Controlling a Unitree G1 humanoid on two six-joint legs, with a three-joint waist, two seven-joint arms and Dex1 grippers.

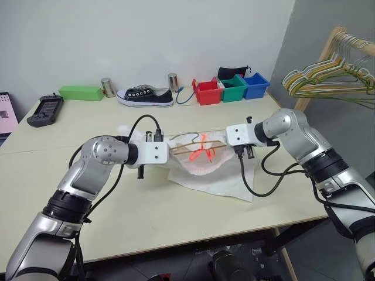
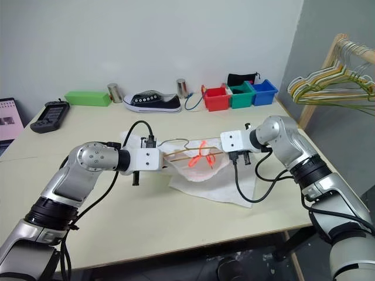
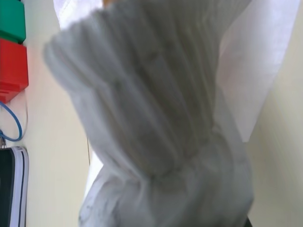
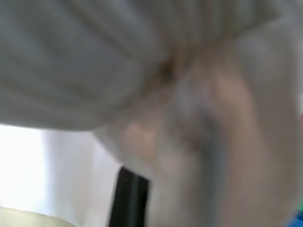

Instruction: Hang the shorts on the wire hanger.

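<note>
We hold the shorts (image 1: 206, 167) by their waistband above the table (image 1: 146, 205), their lower cloth on its top. The left gripper (image 1: 165, 151) and right gripper (image 1: 229, 140) each pinch an end, stretching it wide, likely so the wire hanger (image 1: 196, 146), lying across the opening, can pass inside.

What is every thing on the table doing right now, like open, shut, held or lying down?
shorts: lying on the table, waistband pinched at both ends.
wire hanger: lying across the waistband.
left gripper: shut on the shorts.
right gripper: shut on the shorts.
sneaker: upright, laced.
three bins: open-topped, in a row.
</note>
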